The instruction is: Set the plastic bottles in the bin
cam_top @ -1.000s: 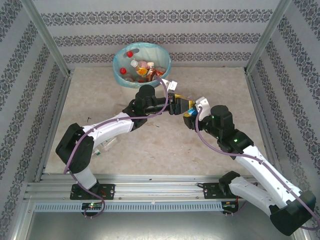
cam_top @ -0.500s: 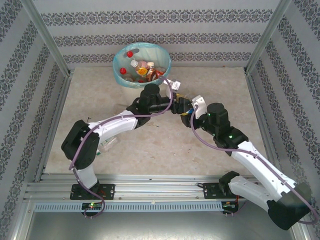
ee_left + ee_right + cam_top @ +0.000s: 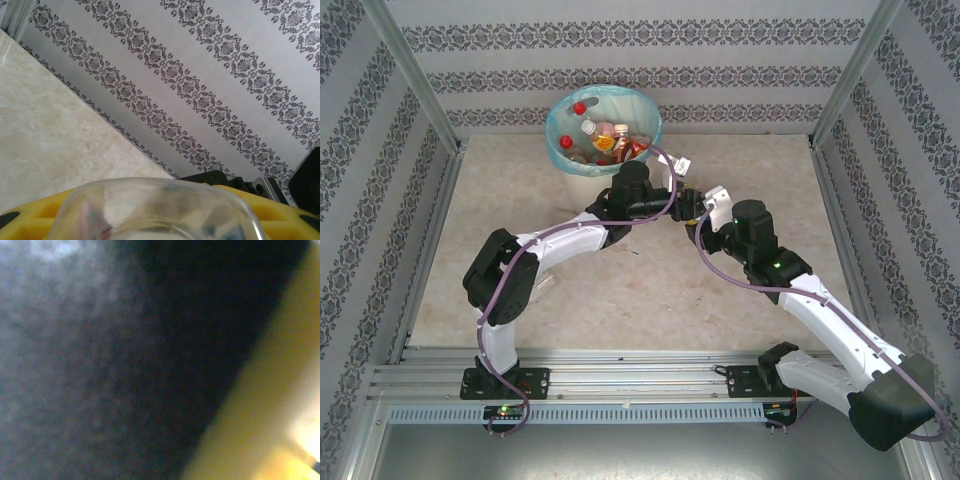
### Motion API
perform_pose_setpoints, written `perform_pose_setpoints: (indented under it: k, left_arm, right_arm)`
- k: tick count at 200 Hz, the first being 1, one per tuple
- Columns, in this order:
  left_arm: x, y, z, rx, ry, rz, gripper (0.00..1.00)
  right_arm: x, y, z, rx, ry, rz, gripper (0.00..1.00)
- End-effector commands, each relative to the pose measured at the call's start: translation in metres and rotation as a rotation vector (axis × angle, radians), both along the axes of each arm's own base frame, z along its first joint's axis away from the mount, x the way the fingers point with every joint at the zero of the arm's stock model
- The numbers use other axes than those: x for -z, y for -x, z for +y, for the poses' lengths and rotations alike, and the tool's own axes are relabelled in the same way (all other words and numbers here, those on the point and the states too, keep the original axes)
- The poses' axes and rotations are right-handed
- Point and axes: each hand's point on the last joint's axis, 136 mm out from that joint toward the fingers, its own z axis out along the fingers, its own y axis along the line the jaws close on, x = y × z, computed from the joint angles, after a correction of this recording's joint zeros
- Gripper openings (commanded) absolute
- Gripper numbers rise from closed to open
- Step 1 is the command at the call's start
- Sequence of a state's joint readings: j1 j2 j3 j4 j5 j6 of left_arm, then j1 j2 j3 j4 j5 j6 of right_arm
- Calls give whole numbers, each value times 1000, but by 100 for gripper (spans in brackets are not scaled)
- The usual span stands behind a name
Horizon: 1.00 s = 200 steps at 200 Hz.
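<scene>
The view from above is bright, even and sharp, with only soft shadows under the arms [image 3: 560,240] on the table [image 3: 750,170]; in the left wrist view the near clear bottle [image 3: 155,210] is out of focus, and the right wrist view is a dark blur.

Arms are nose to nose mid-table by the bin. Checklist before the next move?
1. Clear plastic bottle sits between the left gripper's yellow fingers: ok.
2. Left grip firm on it: cannot tell.
3. Right gripper open or shut: cannot tell; its wrist view is blurred.
4. Clearance between the two grippers: not ok, they crowd together.
5. Round cream-white plastic bin with light blue bag upright, mouth unobstructed: ok.
</scene>
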<state>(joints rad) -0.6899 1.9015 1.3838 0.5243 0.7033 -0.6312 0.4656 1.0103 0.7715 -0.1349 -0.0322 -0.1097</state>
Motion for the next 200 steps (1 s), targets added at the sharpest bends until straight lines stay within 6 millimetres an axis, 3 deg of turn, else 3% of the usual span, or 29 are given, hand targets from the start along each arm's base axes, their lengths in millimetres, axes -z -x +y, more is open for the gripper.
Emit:
perform_pose_setpoints:
  k: [1,29,54,74,114,139,200]
  left_arm:
    - [-5,-13,4,-24,26,-19,49]
    - [-11,-13,4,-19,61,-17,46]
    - [-21,-16,10,-28,86,-25,42]
    - [-29,-28,21,-67,117,-11,41]
    - [-58,-63,53,-135,254,19,28]
    - [-71,-69,61,-164,255,-19,28]
    - [-111,-62,66,-182,188,-135,26]
  right_arm:
    - [-42,-1,11,-62,-64,-120,42]
    - [-42,1,7,-49,-67,-113,43]
    - [-47,2,2,-15,-84,-129,57]
    - [-54,1,-4,21,-98,-134,64]
    - [-68,11,-13,42,-114,-192,75]
    - [-80,16,-21,65,-125,-255,76]
    - [-98,30,-33,86,-155,-342,76]
